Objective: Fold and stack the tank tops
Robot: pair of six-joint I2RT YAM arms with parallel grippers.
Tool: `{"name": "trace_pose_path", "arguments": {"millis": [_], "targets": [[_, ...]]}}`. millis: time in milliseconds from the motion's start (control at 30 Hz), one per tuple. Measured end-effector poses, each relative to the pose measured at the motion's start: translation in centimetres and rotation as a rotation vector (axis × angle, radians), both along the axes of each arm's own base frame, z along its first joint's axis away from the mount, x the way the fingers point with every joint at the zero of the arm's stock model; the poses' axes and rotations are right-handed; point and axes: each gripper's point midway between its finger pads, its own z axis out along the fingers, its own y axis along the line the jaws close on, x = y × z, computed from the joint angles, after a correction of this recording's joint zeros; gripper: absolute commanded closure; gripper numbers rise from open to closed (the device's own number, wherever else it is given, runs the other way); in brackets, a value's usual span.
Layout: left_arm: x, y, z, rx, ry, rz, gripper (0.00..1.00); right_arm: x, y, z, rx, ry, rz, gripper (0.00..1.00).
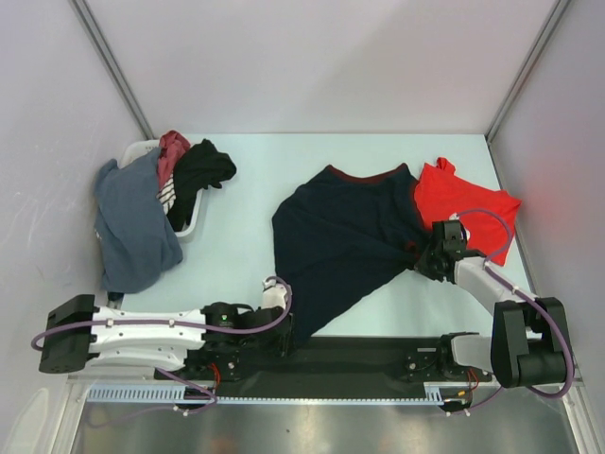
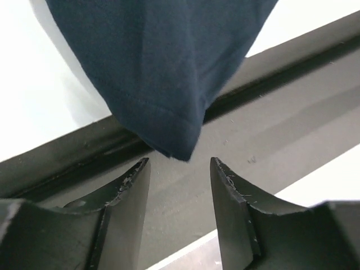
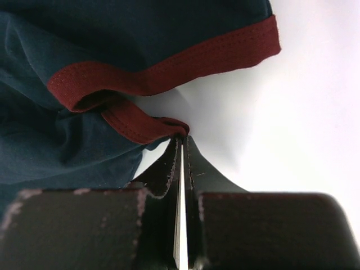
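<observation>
Pale walls are surrounding a light table (image 1: 236,260), and on it the navy tank top (image 1: 340,236) is lying spread but skewed, with its maroon neckline toward the far side and one hem corner reaching over the black rail (image 1: 369,352) at the near edge. Touching its right side, the red tank top (image 1: 468,203) is lying crumpled. At the far left a white basket (image 1: 137,149) is holding other clothes, which are hanging over its rim. The right claw (image 3: 181,140) is clenched on the navy tank top, pinching its maroon trim. The left claw (image 2: 180,163) is released, its jaws standing apart just before the hem corner and grasping nothing. I am judging that the step in hand is taking this corner. The claw should be going a little deeper over the stitched hem before clenching, so that both arms can be stretching the cloth flat for a clean fold.
</observation>
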Motion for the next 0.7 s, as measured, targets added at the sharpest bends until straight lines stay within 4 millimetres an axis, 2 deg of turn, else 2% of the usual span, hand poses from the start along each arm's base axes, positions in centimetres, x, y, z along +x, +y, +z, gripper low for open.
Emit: {"name": "trace_pose_path", "arguments": {"millis": [33, 67, 100, 400, 467, 600, 700], "targets": [[0.0, 0.0, -0.3, 0.01, 0.001, 0.002, 0.5, 0.0, 0.0, 0.0, 0.001, 0.0, 0.001, 1.0], [0.1, -0.1, -0.6, 0.018, 0.003, 0.004, 0.58, 0.0, 0.0, 0.0, 0.002, -0.001, 0.001, 1.0], [0.0, -0.1, -0.9, 0.024, 0.007, 0.009, 0.6, 0.0, 0.0, 0.0, 0.004, 0.0, 0.003, 1.0], [0.7, -1.4, -1.7, 0.001, -0.013, 0.031, 0.67, 0.0, 0.3, 0.0, 0.016, 0.0, 0.012, 1.0], [1.0, -1.6, -1.9, 0.006, -0.022, 0.039, 1.0, 0.0, 0.4, 0.0, 0.018, 0.001, 0.015, 1.0], [1.4, -1.7, -2.5, 0.024, -0.037, 0.052, 1.0, -0.1, 0.5, 0.1, 0.021, 0.0, 0.025, 1.0], [1.7, -1.4, -2.0, 0.045, -0.048, 0.055, 1.0, 0.0, 0.8, 0.4, 0.035, -0.012, 0.036, 1.0]]}}
